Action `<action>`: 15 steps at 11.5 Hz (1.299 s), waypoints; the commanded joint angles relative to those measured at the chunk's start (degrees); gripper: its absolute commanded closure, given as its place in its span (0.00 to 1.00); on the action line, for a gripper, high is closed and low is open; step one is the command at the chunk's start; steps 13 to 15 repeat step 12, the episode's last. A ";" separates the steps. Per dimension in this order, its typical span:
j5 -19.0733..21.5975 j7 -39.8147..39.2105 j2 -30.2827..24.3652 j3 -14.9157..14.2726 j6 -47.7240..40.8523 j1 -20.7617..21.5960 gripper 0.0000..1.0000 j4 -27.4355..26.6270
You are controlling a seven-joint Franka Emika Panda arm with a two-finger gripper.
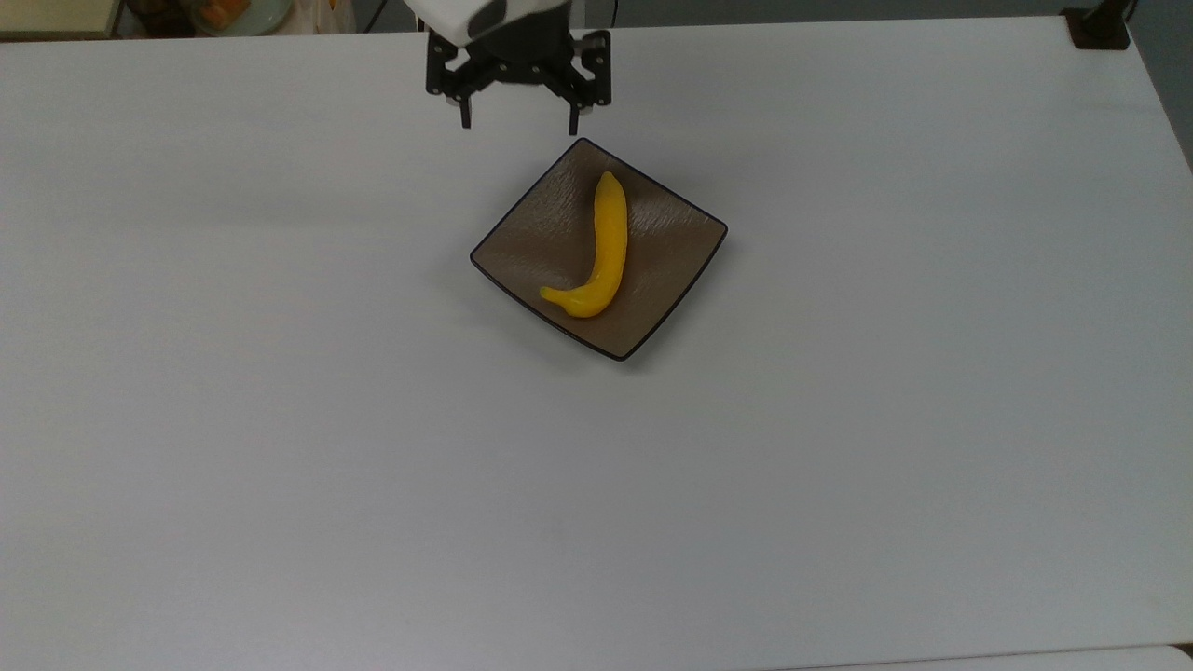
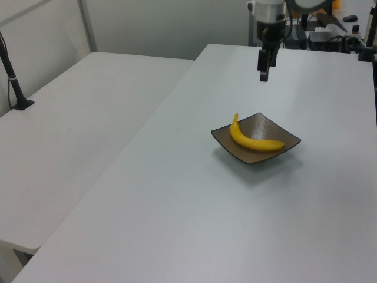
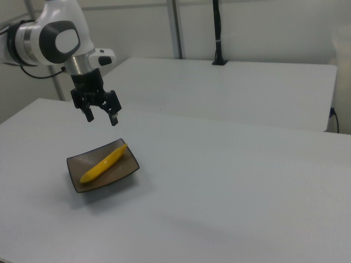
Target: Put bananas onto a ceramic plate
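A yellow curved banana (image 1: 601, 247) (image 2: 253, 138) (image 3: 103, 163) lies across the square brown ceramic plate (image 1: 541, 233) (image 2: 283, 134) (image 3: 82, 164) in the middle of the white table. My gripper (image 1: 518, 121) (image 2: 263, 73) (image 3: 101, 119) hangs open in the air above and beyond the plate's far corner, toward the top view's upper left, with nothing between its fingers. It is well apart from the banana.
The white table (image 1: 280, 419) spreads wide on every side of the plate. A second white table (image 2: 76, 130) (image 3: 230, 87) stands alongside. A black post (image 1: 1100, 28) (image 3: 218, 33) sits at a far corner, and some clutter (image 1: 224, 14) lies past the table's far edge.
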 commanded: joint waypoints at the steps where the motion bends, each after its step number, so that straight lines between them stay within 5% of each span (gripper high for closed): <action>1: 4.35 -4.12 -5.41 -3.70 -2.09 0.00 0.00 -3.06; 15: 1.10 -6.33 -8.49 -4.06 -3.33 0.18 0.00 -5.61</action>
